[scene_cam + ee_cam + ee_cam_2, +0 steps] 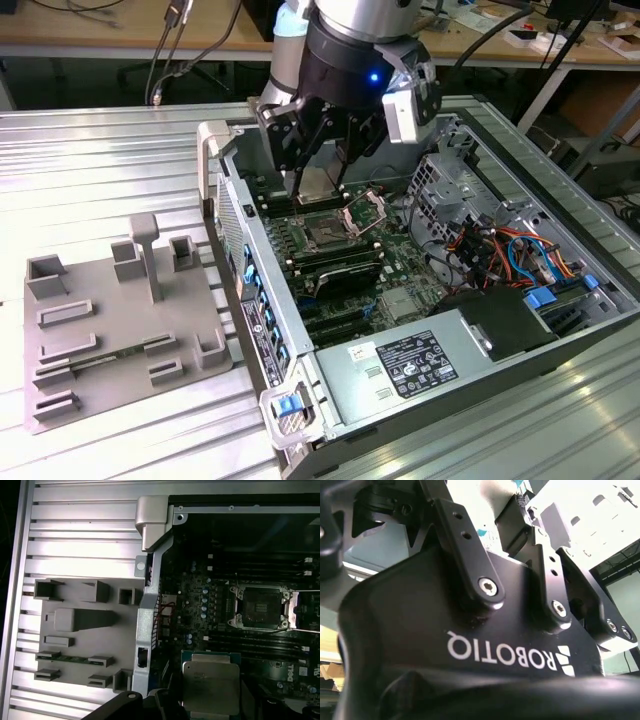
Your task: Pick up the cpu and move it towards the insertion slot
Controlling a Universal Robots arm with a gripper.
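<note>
1. The gripper [318, 185] hangs over the open computer case [300, 360], above the motherboard [345, 250]. Its dark fingers [295, 150] point down into the case, at the far side of the board in the exterior view.
2. The cpu [318, 186] sits between the fingertips in the exterior view as a pale flat plate held roughly level. The fingers are closed in on its edges. In the first wrist view the cpu [210, 685] appears as a silver-topped square with a thin green rim; its near edge is cut off by the frame.
3. The insertion slot [327, 236] lies on the board below the cpu and slightly nearer the camera in the exterior view. The cpu is above it and apart from it, not seated. Its metal bracket plate [364, 210] stands hinged up on the exterior view's right of the socket.
4. In the first wrist view the insertion slot [261, 607] shows a dark centre inside a shiny frame, well apart from the cpu.
5. The grey plastic tray [120, 330] rests on the ribbed metal table [90, 160], on the exterior view's left of the case. Its raised blocks are visible; what fills its shallow recesses is hard to make out.
6. In the second wrist view the gripper body [470, 645] blocks the scene, and the fingertips and cpu are hidden.
7. The upper arm is cut off at the top edge of the exterior view.
</note>
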